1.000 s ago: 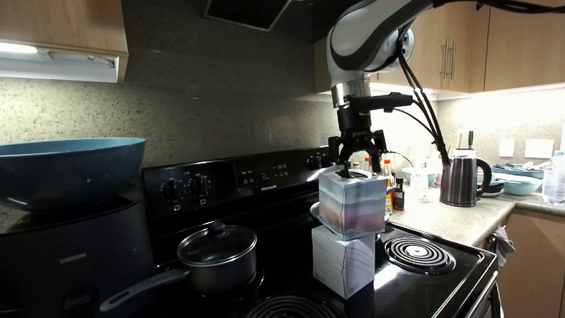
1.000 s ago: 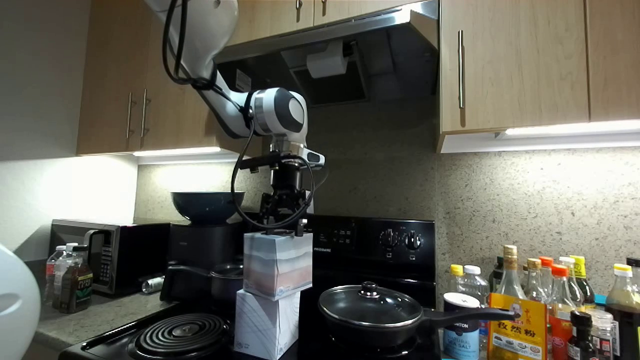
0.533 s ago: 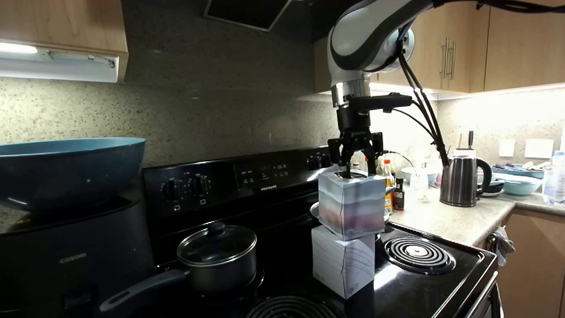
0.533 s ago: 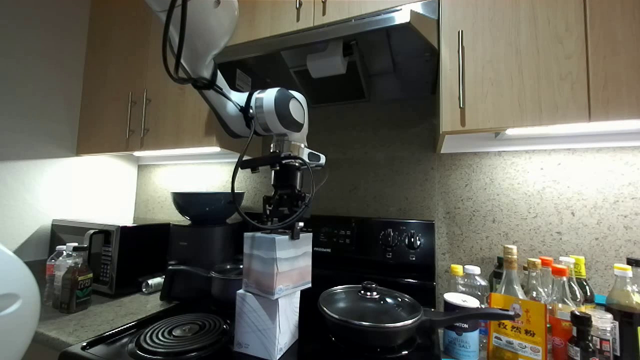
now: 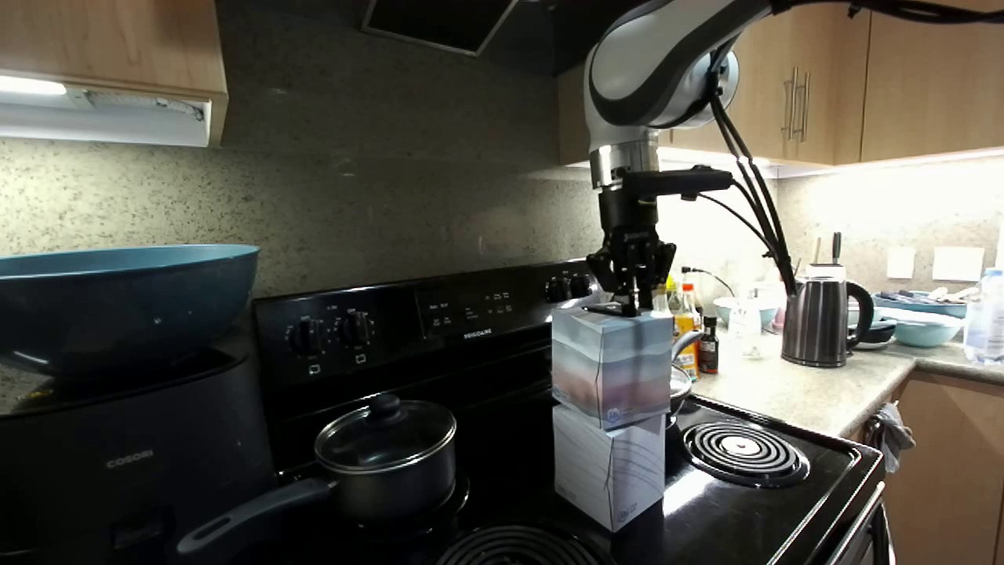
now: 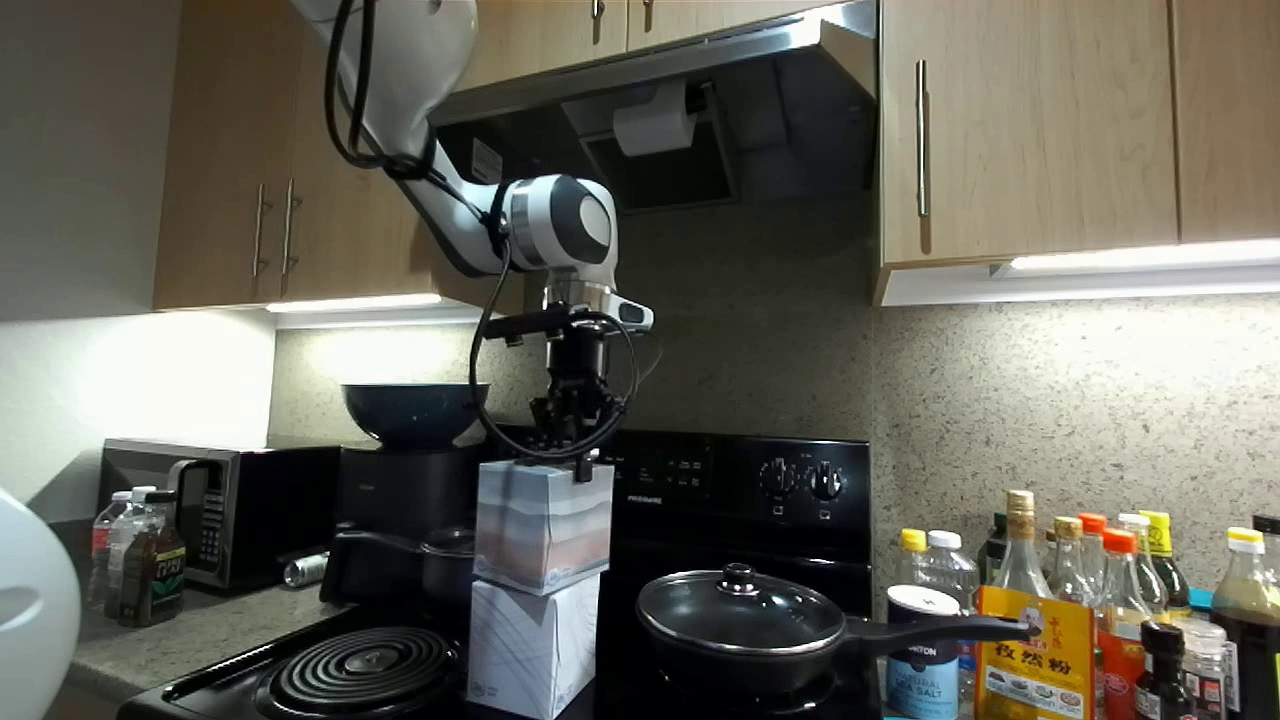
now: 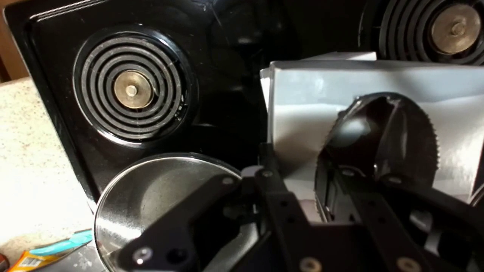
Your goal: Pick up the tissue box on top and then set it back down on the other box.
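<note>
top tissue box (image 5: pixel 612 367) shifted, w/ edge pinched btwn fingers (image 6: pixel 585 468)

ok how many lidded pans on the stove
2: the saucepan, left of the banded tissue box in both exterior views, and the frying pan, right of that box in an exterior view. No third shows, hidden spots aside.
</note>
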Robot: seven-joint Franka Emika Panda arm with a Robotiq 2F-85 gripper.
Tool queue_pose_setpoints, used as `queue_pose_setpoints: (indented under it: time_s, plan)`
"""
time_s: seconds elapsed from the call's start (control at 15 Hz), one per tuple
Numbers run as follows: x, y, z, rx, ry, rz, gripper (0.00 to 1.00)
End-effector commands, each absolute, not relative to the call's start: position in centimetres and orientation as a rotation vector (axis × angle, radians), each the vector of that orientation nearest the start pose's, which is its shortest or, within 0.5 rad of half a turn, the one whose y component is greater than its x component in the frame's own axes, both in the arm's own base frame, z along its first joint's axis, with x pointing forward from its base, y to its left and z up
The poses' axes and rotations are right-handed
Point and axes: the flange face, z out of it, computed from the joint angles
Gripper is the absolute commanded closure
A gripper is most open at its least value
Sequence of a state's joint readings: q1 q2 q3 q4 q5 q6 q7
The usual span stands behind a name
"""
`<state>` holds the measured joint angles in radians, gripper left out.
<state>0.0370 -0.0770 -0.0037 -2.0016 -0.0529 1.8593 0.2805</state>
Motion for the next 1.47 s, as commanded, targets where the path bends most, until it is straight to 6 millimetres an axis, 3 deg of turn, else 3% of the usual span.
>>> queue_pose_setpoints:
  time_s: [0.0, 0.27, 0.6, 0.67, 1.07, 1.13, 1.2, 1.4]
  plan:
    - [52.4, 0.5, 49.6, -3.282, 0.099, 0.151, 0.93]
    - [54.0, 1.0, 51.9, -3.4, -0.172, 0.23, 0.94]
    - [57.4, 4.5, 54.2, -3.401, -0.599, 0.239, 0.95]
    - [56.0, 3.9, 53.8, -3.402, -0.437, 0.205, 0.79]
    - [57.5, 4.7, 53.6, -3.391, -0.543, 0.207, 0.87]
    - [57.5, 4.7, 53.7, -3.391, -0.543, 0.207, 0.97]
    - [57.9, 5.0, 53.9, -3.372, -0.75, 0.125, 0.97]
    - [60.0, 4.3, 54.2, -3.325, -0.997, 0.032, 0.97]
